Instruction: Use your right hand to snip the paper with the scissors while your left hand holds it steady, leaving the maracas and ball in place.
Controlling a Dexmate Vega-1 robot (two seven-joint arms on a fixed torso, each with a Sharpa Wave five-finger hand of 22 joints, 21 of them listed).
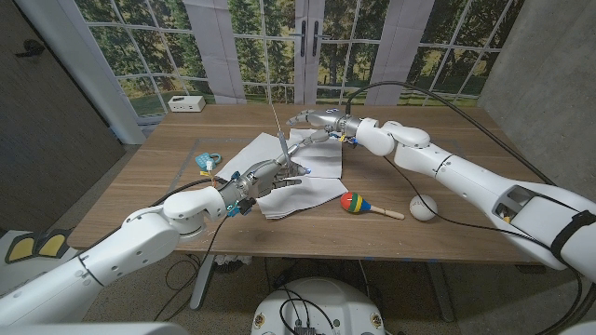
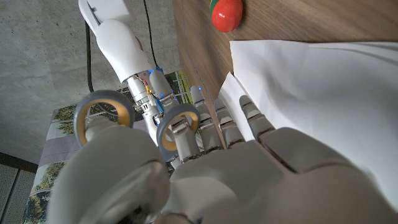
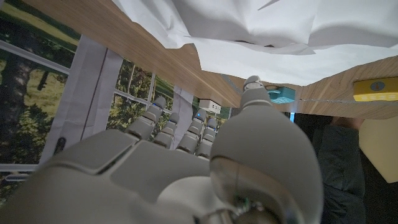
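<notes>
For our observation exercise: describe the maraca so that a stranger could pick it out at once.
Start at the wooden table and find the white paper at its middle. Just beside the paper's near right corner lies the maraca. Unlike the plain white ball further right, it has a red, green, yellow and blue head on a wooden handle.

White paper (image 1: 300,177) on a brown wood-grain counter (image 1: 447,223); maraca (image 1: 354,203) striped red, green, yellow and blue; white ball (image 1: 424,207); scissors (image 2: 137,121) with grey, tan-lined handle loops.
</notes>
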